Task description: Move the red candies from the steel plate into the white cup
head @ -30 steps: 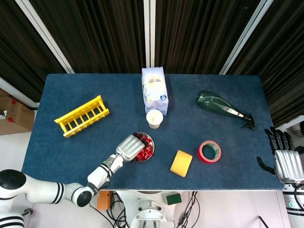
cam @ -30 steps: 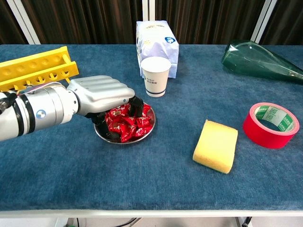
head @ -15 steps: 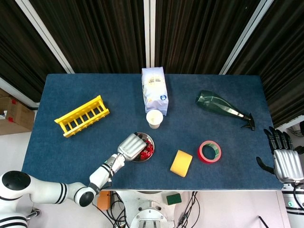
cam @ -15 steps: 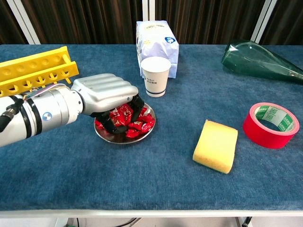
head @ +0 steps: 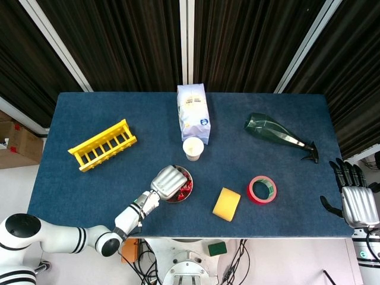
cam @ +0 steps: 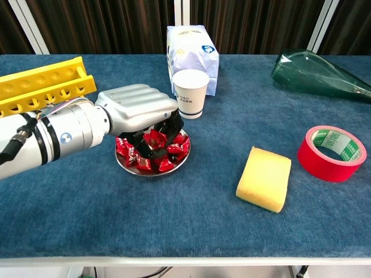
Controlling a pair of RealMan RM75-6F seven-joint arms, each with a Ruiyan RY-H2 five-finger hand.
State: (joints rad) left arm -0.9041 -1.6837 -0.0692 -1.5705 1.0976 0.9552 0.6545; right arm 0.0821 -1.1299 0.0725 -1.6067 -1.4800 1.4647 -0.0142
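A yellow rack lies on the far left of the blue table, tilted. Just right of it, near the front edge, the left hand reaches down over the steel plate; its dark fingers are curled into the pile of red candies, touching the wrappers. Whether a candy is actually caught between them cannot be told from either view. The candies all sit on the plate, spread across it, its left part hidden by the hand in the head view.

Just beyond the plate stands the white cup, upright, with small dark print near its base that is too small to read. Directly behind the cup and touching or nearly touching it is a white-and-blue bag with a round blue emblem; its lettering is not legible.

Further right, near the front, lies a yellow sponge, then a red tape roll lying flat, its inner core showing green printed marks that cannot be read. A dark green spray bottle lies on its side at the far right.

The right hand hangs off the table's right edge, fingers spread apart, holding nothing.
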